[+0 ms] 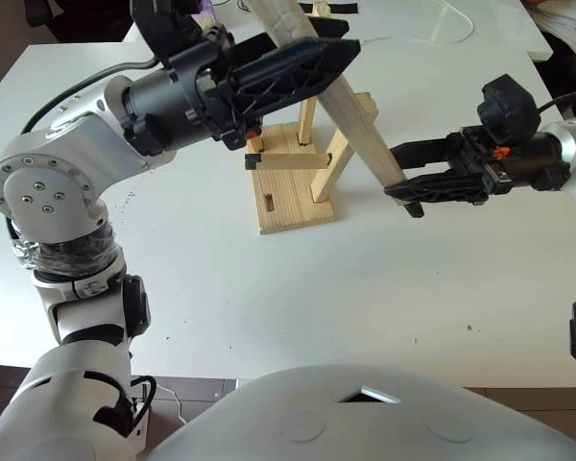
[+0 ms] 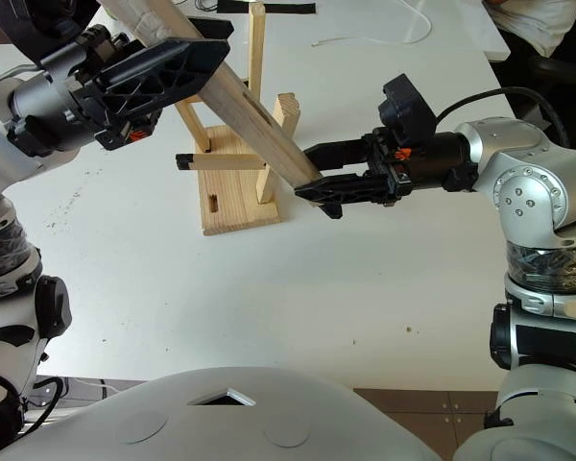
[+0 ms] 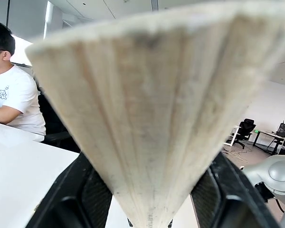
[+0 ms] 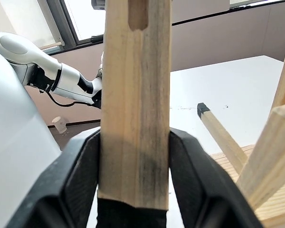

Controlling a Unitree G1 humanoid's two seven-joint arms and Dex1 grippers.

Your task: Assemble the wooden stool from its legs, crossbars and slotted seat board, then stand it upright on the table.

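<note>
White table (image 1: 269,317) fills the scene, with a loose white cable (image 1: 440,27) lying at its far edge. Near the middle of the table the seat board (image 1: 286,213) lies flat, an open slot (image 1: 269,202) showing in its near part. Several legs (image 2: 258,48) stand up from the board, and a crossbar (image 2: 226,160) with a black cap on its free end runs level from one of them, above the board.

One more long leg (image 1: 363,123) is held in the air, slanting over the board from high at the far side down towards the robot's right. It passes in front of the standing pieces; I cannot tell whether it touches them. The left gripper (image 1: 326,62) is clamped on its upper part, the black fingers (image 3: 66,199) pressed against both sides of the wood. The right gripper (image 1: 396,171) is clamped on its lower end, the pads (image 4: 80,175) tight on either face. A narrow notch (image 4: 138,14) is cut into the leg's face, farther along from the right gripper's hold. Both arms reach in over the table from opposite sides, above the surface.
</note>
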